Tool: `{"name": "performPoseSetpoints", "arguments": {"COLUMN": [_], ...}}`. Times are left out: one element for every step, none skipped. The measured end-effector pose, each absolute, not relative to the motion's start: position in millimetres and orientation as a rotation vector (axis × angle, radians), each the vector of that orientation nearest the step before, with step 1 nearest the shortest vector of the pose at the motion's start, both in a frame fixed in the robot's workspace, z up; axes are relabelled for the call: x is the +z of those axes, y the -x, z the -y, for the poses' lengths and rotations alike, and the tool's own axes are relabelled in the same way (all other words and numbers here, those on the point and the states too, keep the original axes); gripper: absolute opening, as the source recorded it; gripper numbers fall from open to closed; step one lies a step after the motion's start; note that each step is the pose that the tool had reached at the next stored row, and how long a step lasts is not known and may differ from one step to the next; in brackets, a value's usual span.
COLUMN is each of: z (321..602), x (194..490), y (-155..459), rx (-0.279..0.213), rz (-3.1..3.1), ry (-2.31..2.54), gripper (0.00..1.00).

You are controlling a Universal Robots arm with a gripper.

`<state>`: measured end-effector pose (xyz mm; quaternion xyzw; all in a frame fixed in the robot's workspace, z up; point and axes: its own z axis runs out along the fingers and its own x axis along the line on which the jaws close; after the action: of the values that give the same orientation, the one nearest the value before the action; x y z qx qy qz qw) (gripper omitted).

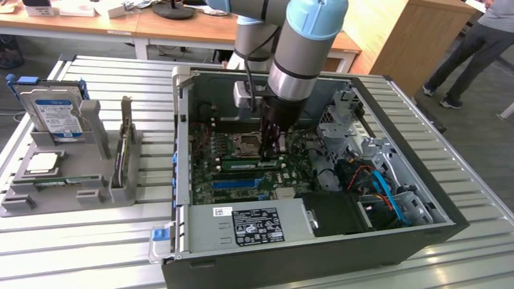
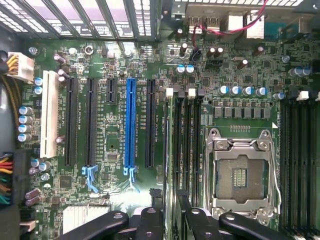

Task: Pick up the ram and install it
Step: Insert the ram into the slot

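Caught the gripper [image 1: 271,155] low inside the open steel case [image 1: 182,150], directly over the ram [image 1: 241,164]. In the wrist view, placed the ram [image 2: 170,150] edge-on along a memory slot, between the expansion slots and the empty CPU socket [image 2: 240,175], with one end by a white latch [image 2: 169,92]. Could not tell whether the gripper [image 2: 172,225] clamped the stick or only straddled it, nor whether the stick was fully seated.

Judged the step in hand as seating. Called for the stick kept upright and parallel to the slot, pressure straight down and even along its length, and latches left free to snap. Risked bent contacts under any tilt.

Noted the thin, rigid green laminate of the ram, long black moulded slots, one blue slot [image 2: 131,125], the square bright-metal socket frame, and the matte green motherboard [image 2: 112,142] studded with small cylindrical capacitors.
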<state>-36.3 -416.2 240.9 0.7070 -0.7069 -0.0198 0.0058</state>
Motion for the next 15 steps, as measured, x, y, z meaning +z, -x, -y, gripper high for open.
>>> {"name": "performPoseSetpoints", "arguments": {"z": [416, 416, 416, 416, 416, 416, 416, 416, 416, 416, 416, 416, 416, 416, 416], "x": [243, 245, 247, 248, 250, 251, 253, 254, 254, 255, 256, 256, 257, 258, 259], "y": [36, 36, 36, 36, 36, 36, 36, 36, 36, 36, 36, 36, 36, 36, 36], "rx": [-0.062, -0.062, -0.062, -0.062, -0.062, -0.062, -0.062, -0.062, -0.062, -0.062, -0.062, -0.062, -0.062, -0.062, -0.062], "rz": [2.213, 2.213, 2.213, 2.213, 2.213, 2.213, 2.213, 2.213, 2.213, 2.213, 2.213, 2.213, 2.213, 2.213, 2.213], "ry": [-2.213, -2.213, -2.213, -2.213, -2.213, -2.213, -2.213, -2.213, -2.213, -2.213, -2.213, -2.213, -2.213, -2.213, -2.213], "gripper": [0.25, 0.25, 0.25, 0.25, 0.25, 0.25, 0.25, 0.25, 0.25, 0.25, 0.25, 0.25, 0.25, 0.25, 0.25]}}
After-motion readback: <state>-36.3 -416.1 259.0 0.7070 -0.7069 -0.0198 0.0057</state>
